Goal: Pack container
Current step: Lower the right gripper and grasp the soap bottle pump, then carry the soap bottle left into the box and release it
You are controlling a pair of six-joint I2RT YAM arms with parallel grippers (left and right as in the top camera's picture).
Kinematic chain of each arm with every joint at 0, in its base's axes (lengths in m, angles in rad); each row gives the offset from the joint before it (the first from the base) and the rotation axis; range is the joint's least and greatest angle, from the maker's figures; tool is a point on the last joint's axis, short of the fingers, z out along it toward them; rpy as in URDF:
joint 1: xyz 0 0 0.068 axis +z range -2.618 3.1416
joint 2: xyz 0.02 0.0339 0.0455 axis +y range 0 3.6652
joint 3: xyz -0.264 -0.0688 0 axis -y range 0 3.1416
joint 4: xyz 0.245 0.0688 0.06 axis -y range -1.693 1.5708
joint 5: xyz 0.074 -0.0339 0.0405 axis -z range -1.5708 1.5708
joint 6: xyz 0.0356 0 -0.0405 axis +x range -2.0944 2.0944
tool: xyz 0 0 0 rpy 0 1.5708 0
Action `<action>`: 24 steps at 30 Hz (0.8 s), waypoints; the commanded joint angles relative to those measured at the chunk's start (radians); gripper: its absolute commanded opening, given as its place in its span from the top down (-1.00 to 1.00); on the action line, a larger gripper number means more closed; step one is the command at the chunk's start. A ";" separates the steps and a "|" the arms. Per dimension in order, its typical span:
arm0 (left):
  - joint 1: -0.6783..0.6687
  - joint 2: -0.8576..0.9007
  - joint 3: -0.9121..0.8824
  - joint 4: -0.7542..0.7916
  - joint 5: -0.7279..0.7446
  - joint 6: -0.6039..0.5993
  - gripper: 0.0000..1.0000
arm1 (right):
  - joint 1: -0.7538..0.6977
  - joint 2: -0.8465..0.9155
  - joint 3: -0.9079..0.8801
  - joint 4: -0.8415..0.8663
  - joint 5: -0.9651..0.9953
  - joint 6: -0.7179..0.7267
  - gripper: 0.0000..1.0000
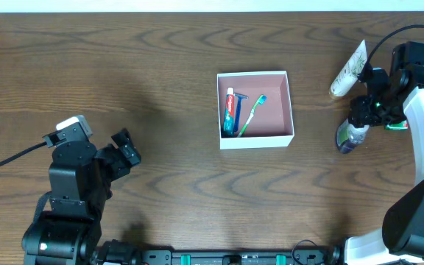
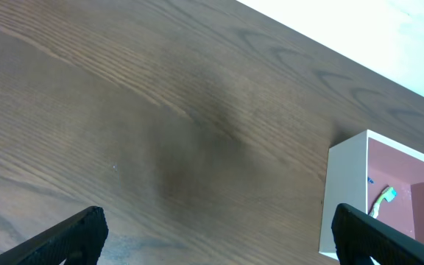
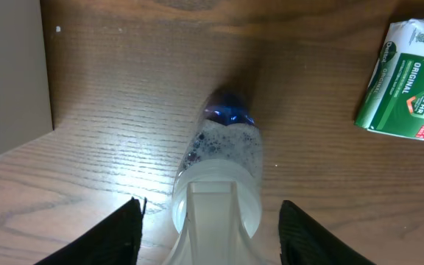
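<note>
The brown tabletop [image 1: 124,73] carries the container [image 1: 256,139] at its middle, open side up. Well left of the container and nearer the robot, the left claw [image 2: 219,215] hangs spread and empty. Right of the container, the right claw [image 3: 212,210] is spread astride a clear bottle [image 3: 223,147] standing upright, fingers not visibly touching it. The step looks like picking up this bottle: lower squarely, close around its top at the cap, then lift clear of the container's wall. A white tube [image 1: 350,68] and a green packet [image 3: 403,77] wait beyond. Inside the container lie a toothpaste [image 1: 230,110] and a green toothbrush [image 1: 252,114], side by side towards its left.
</note>
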 commanded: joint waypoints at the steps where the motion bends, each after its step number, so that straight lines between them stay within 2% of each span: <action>1: 0.003 0.000 0.001 0.001 -0.005 -0.009 -0.96 | -0.006 0.000 -0.004 0.002 -0.012 0.001 -0.07; 8: 0.003 0.000 0.001 0.001 -0.005 -0.009 -0.96 | -0.006 0.000 -0.003 0.005 -0.012 0.009 0.20; 12: 0.003 0.000 0.001 0.001 -0.005 -0.009 -0.96 | -0.006 0.000 0.008 -0.001 -0.012 0.021 0.42; 24: 0.003 0.000 0.001 0.001 -0.005 -0.008 -0.96 | -0.006 0.000 0.073 -0.058 -0.055 0.062 0.49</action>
